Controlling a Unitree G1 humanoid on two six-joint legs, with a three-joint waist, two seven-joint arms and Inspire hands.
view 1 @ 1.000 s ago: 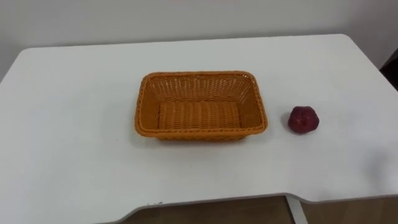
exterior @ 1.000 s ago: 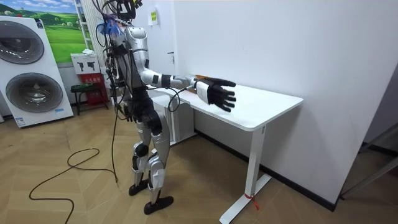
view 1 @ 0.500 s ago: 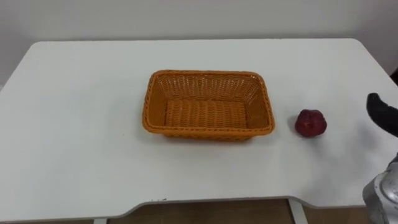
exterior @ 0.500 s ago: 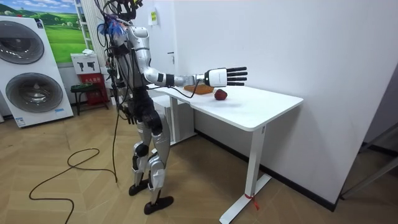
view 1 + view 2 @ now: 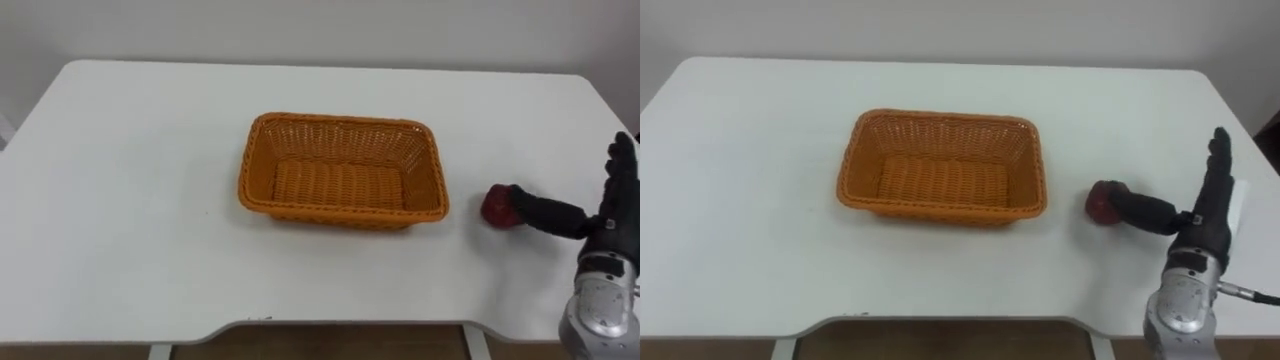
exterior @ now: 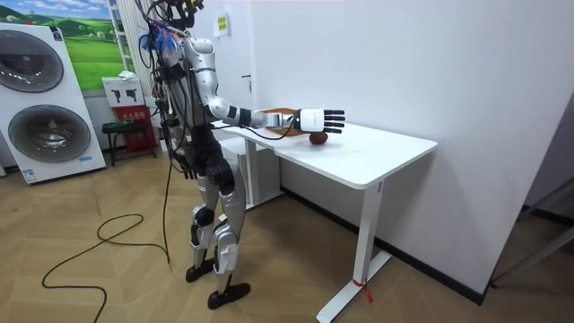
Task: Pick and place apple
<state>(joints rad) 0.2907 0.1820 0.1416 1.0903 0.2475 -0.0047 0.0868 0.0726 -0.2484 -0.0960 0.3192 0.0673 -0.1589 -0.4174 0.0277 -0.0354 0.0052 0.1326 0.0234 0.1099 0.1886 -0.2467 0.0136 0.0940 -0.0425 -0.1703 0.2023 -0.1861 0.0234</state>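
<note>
Basket is sitting mid-table, long side facing the robot, its woven bottom showing all the way across with nothing lying on it. Apple is lying on the table just right of the basket, apart from its rim. In the room view the robot is standing at the table's long edge, stretching its right arm out level over the top. Right hand is coming in from the lower right and sitting right of the apple, palm side turned toward it, fingers pointing straight up and away from the robot. Thumb is sticking out sideways toward the apple, its tip overlapping the apple's right side; can't tell if it is really touching. The hand is spread wide and is gripping nothing.
</note>
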